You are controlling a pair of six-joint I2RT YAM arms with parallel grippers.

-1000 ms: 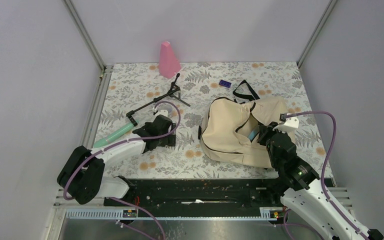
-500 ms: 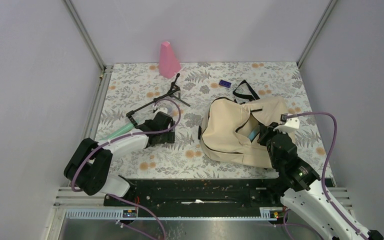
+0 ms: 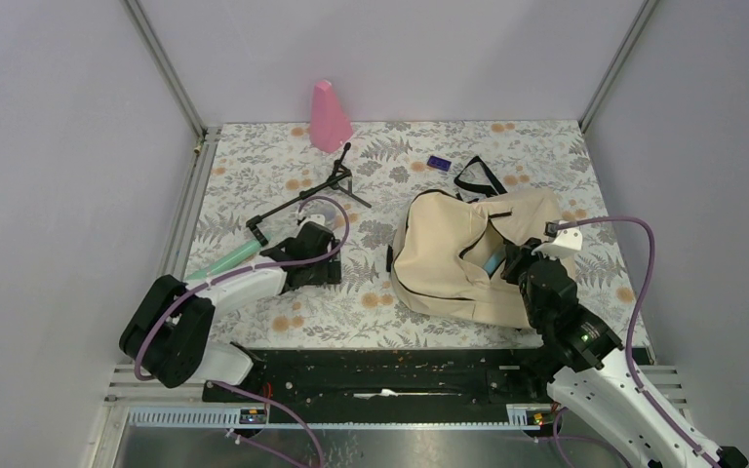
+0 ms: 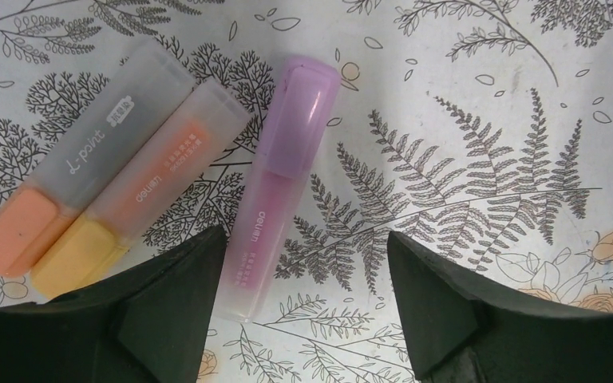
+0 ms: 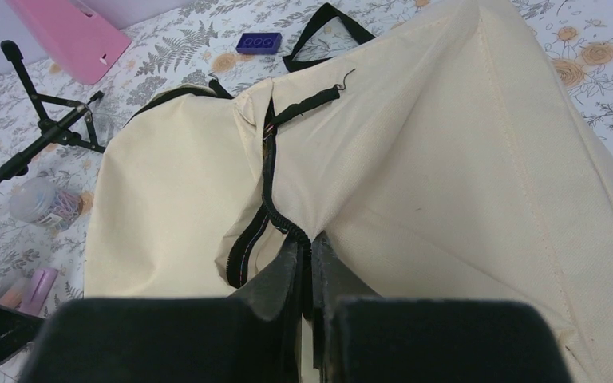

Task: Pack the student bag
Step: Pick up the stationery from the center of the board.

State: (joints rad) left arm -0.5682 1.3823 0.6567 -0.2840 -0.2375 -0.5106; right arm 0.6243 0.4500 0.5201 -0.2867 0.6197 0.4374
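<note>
Cream fabric backpack (image 3: 453,255) with black zippers lies slumped on the right half of the floral-print table (image 3: 380,297). Right gripper (image 5: 307,267) is pinched tight on its zipper edge. Left gripper (image 4: 303,255), jaws spread, straddles the lower end of a translucent purple highlighter (image 4: 279,183). Two orange highlighters (image 4: 168,152) lie just beside it.

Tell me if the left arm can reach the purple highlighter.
Probably yes: the left gripper hangs open over the purple highlighter, nothing covering it, though the orange-capped highlighter lies close beside.
</note>
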